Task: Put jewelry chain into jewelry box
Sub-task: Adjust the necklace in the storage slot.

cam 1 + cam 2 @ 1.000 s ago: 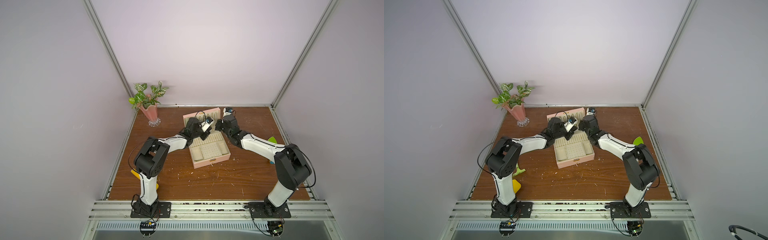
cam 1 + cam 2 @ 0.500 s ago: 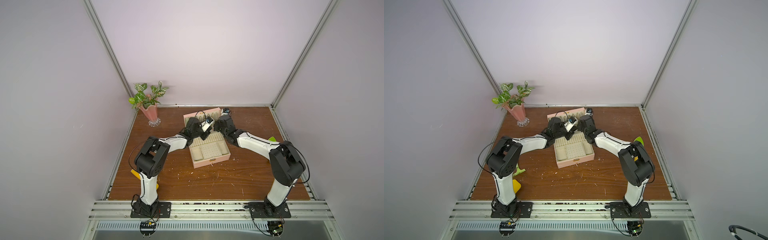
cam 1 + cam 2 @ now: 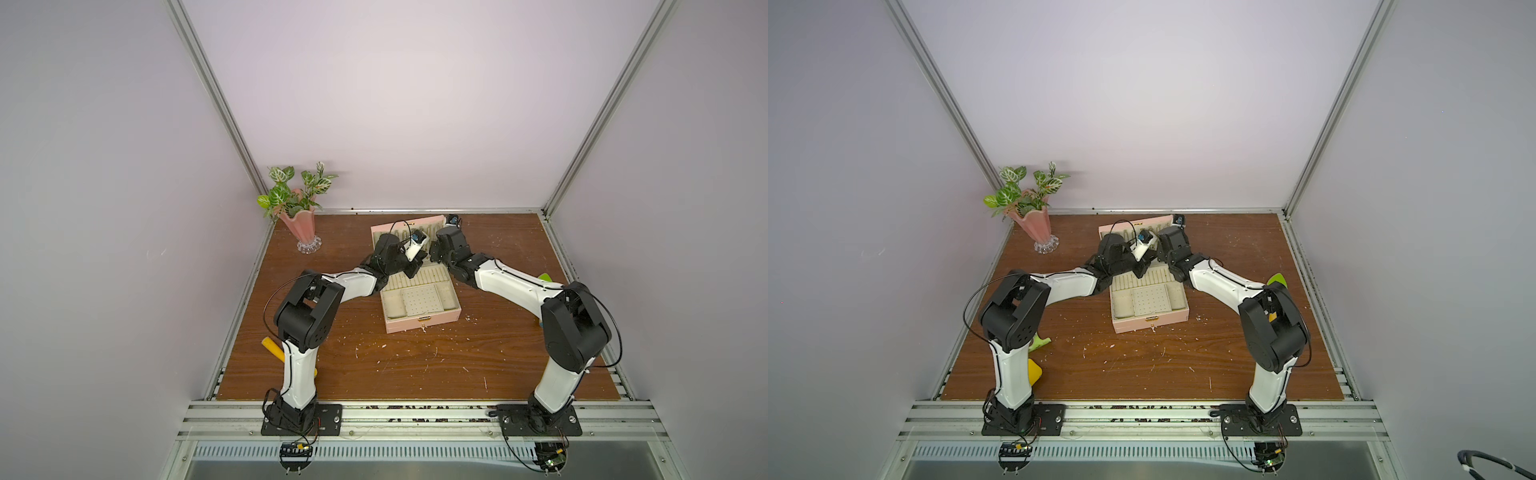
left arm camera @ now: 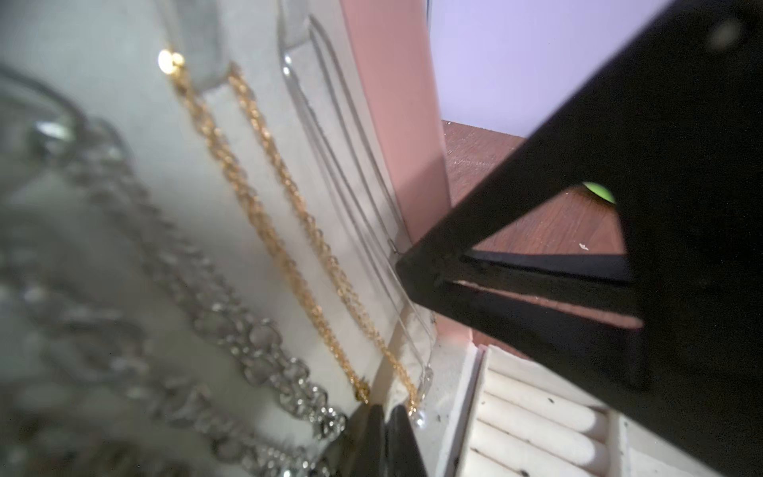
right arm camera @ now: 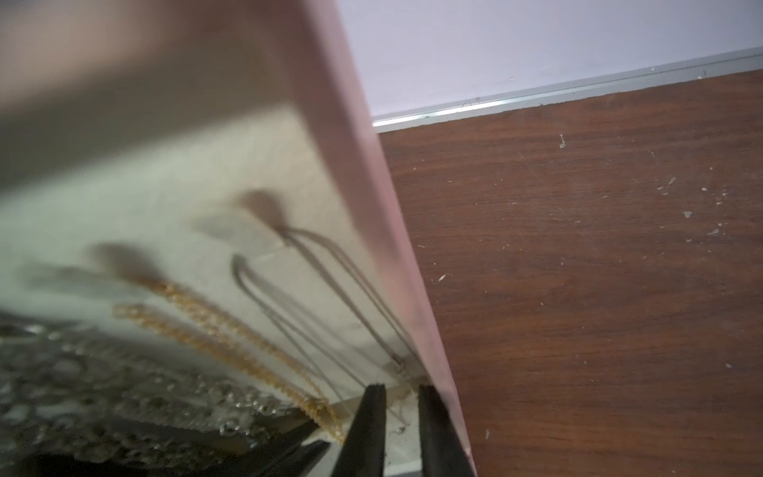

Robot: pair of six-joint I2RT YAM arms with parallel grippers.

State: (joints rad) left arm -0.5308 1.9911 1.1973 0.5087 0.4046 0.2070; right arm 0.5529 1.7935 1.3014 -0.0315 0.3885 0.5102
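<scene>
Edges closer to jewelry box (image 3: 403, 326) lid than before, right end effector (image 5: 400, 388) barely cracked open around jewelry chain (image 5: 397, 362).

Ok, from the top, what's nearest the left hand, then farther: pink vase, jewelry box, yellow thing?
1. jewelry box: the left hand is over it.
2. pink vase: back left corner.
3. yellow thing: front left edge.

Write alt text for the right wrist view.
Inside the open pink box, a thread-thin chain hangs on the cream lid lining beside a gold chain. The right gripper, jaws slightly apart, sits at the thin chain's loose end, with brown table beyond the lid.
</scene>
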